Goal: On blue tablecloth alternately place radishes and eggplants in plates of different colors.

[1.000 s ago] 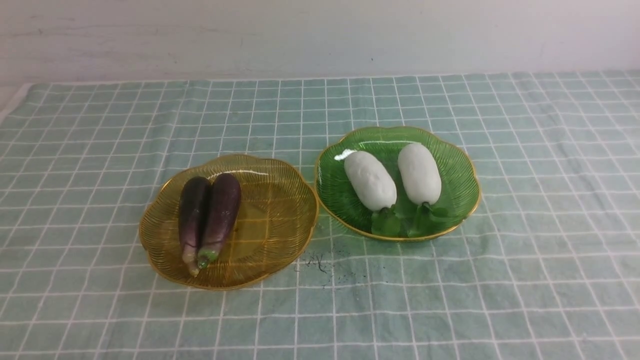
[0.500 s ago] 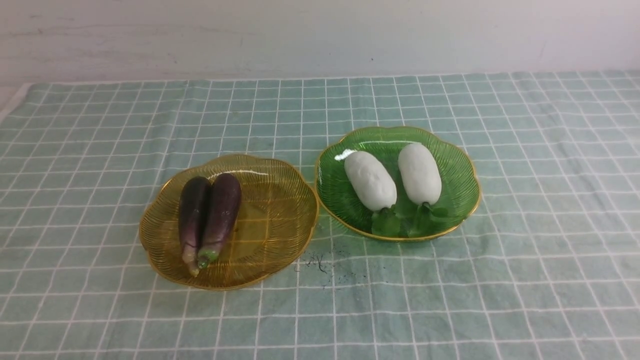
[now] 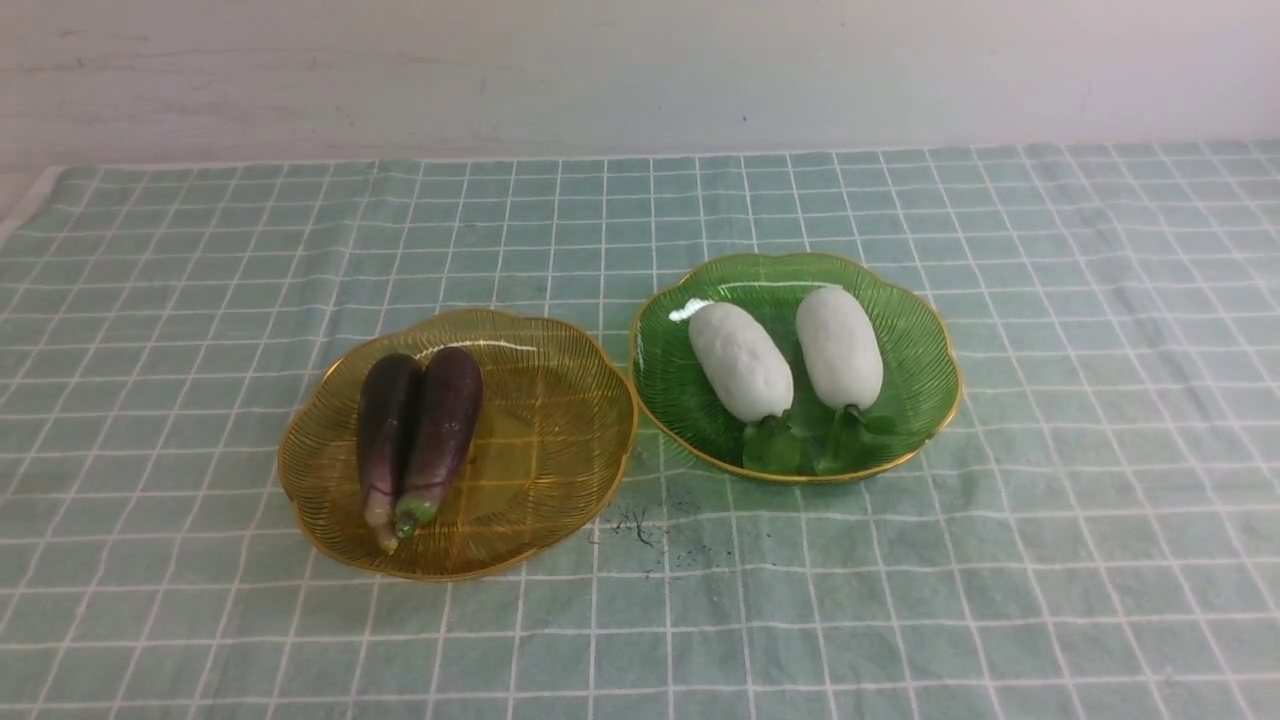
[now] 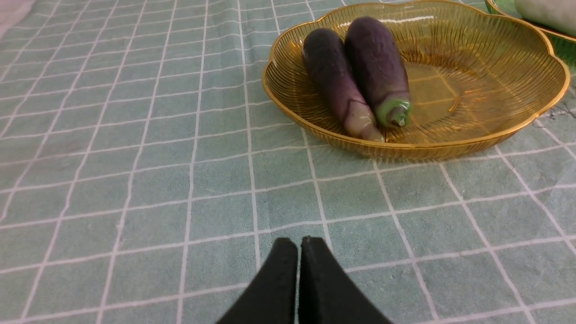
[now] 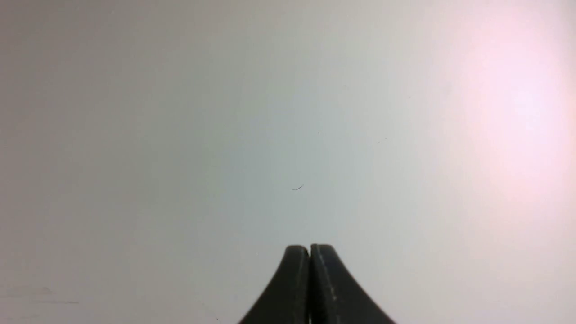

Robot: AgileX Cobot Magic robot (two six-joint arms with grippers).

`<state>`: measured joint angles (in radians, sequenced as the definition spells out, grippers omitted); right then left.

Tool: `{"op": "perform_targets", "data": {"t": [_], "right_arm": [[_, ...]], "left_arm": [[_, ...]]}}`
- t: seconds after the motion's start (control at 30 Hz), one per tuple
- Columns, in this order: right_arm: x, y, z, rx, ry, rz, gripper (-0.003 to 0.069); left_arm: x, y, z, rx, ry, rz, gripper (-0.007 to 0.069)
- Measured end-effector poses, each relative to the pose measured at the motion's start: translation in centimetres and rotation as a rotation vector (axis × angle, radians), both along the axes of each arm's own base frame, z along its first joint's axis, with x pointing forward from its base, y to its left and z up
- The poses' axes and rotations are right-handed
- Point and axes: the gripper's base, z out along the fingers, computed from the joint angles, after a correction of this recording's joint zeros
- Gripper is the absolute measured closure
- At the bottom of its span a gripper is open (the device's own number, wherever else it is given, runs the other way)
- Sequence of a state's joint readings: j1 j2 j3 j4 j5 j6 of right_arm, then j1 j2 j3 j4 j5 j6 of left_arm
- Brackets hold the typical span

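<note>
Pale wall [image 3: 640, 80] behind cloth [image 3: 1000, 600]; dark smudge [image 3: 640, 525] on cloth nr plates; nothing betw. L gripper [image 4: 299, 245] & amber plate [image 4: 432, 150] but cloth; L jaws together, empty, low over cloth, pointing twd it; amber plate beyond them w/ 2 eggplants [image 4: 378, 63], side by side; green plate [image 4: 568, 45] farther off w/ radishes [image 3: 790, 355]; R gripper [image 5: 309, 249] closed, empty, facing wall.

A pale wall [image 3: 640, 80] with faint dark scuffs [image 3: 285, 55]
</note>
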<state>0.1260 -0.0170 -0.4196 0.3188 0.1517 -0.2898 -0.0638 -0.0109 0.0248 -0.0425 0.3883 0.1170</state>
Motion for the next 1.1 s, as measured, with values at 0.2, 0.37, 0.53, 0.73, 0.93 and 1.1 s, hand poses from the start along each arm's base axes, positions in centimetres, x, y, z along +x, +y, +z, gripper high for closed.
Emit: {"op": "perform_targets", "data": {"t": [0.2, 0.37, 0.53, 0.73, 0.93, 1.1], "right_arm": [[2.1, 0.1, -3.8, -0.194, 0.152, -0.125, 0.0673], [4.5, 0.0, -11.1, -0.253, 0.396, -0.173, 0.0673], [5.1, 0.1, -15.6, -0.211, 0.592, -0.135, 0.0673], [5.0, 0.1, -16.2, -0.151, 0.666, -0.114, 0.0673], [5.0, 0.2, -16.2, -0.137, 0.669, -0.111, 0.0673], [5.0, 0.2, -16.2, -0.136, 0.67, -0.11, 0.0673]], "left_arm": [[0.0, 0.0, 0.0, 0.0, 0.0, 0.0, 0.0632], [0.0, 0.0, 0.0, 0.0, 0.0, 0.0, 0.0632], [0.0, 0.0, 0.0, 0.0, 0.0, 0.0, 0.0632], [0.0, 0.0, 0.0, 0.0, -0.001, 0.0, 0.0632], [0.0, 0.0, 0.0, 0.0, -0.001, 0.0, 0.0632], [0.0, 0.0, 0.0, 0.0, -0.001, 0.0, 0.0632]]}}
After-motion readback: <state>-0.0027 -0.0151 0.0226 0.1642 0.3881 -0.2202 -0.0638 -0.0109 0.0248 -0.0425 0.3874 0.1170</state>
